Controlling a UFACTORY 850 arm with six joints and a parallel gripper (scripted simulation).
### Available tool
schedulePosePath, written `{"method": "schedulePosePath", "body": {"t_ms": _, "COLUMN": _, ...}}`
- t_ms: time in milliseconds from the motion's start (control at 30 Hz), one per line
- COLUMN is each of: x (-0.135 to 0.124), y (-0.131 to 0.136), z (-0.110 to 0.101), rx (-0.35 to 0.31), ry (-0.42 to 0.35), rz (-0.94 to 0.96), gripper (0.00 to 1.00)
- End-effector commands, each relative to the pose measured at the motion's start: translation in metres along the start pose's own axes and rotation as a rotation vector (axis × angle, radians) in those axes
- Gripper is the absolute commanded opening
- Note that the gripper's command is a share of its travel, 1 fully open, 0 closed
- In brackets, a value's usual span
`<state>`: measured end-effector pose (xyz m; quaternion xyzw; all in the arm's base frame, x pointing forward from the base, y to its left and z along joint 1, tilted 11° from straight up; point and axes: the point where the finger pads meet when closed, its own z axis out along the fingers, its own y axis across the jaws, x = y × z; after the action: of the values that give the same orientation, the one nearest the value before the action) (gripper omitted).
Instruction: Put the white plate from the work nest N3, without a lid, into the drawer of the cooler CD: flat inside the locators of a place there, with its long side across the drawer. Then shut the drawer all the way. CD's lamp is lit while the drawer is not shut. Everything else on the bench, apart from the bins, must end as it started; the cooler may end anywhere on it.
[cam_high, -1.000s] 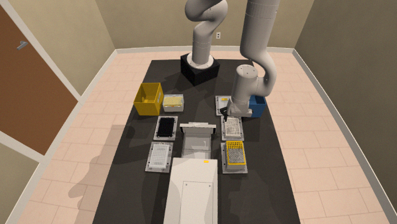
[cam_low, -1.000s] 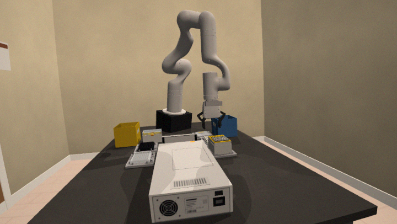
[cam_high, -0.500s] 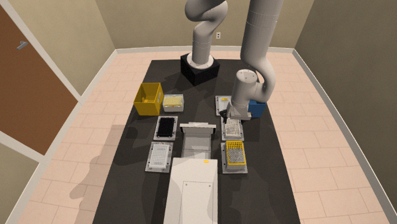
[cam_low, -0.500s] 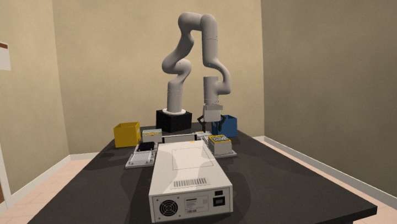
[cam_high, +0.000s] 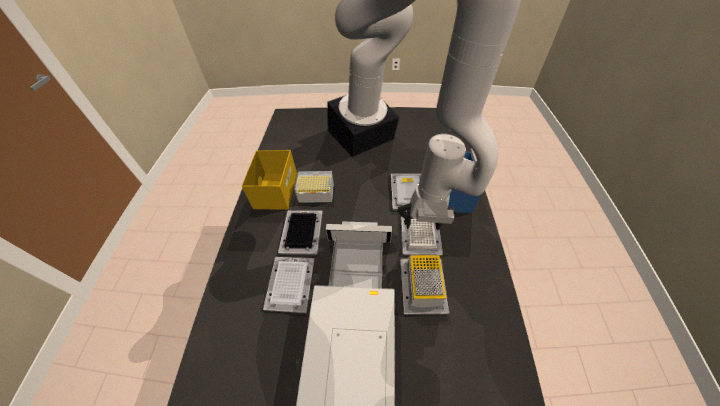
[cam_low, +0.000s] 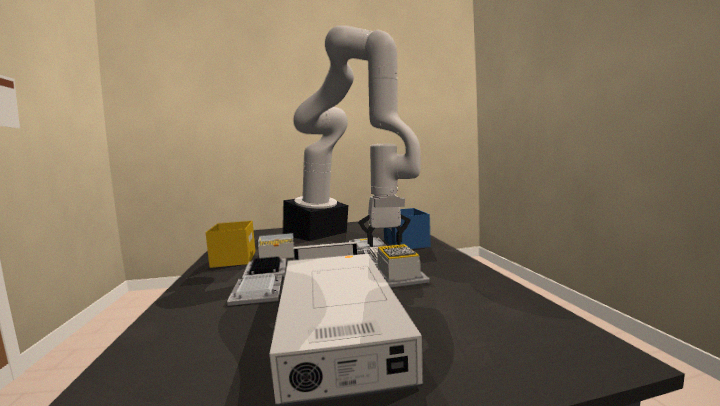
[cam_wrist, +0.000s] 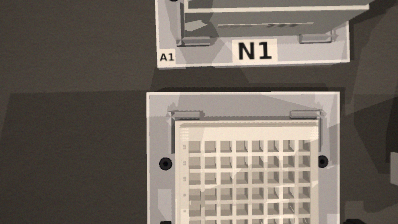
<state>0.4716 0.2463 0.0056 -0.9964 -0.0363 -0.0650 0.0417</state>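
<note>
White and gridded, the plate (cam_high: 422, 233) lay seated in its nest (cam_high: 404, 244) beside the cooler's open drawer (cam_high: 356, 254). The gripper (cam_low: 384, 233) hung directly above, fingers spread fully, holding nothing, apparently lined up to straddle it.
</note>
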Motion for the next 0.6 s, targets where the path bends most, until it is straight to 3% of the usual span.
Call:
{"method": "schedulePosePath", "body": {"t_ms": 0, "x": 0.0006, "y": -0.0003, "z": 0.002, "rx": 0.029, "ry": 0.02, "rz": 0.0, "gripper": 1.0}}
{"method": "schedulePosePath", "body": {"t_ms": 567, "x": 0.0007, "y": -0.0004, "z": 0.006, "rx": 0.029, "ry": 0.02, "rz": 0.0, "gripper": 1.0}}
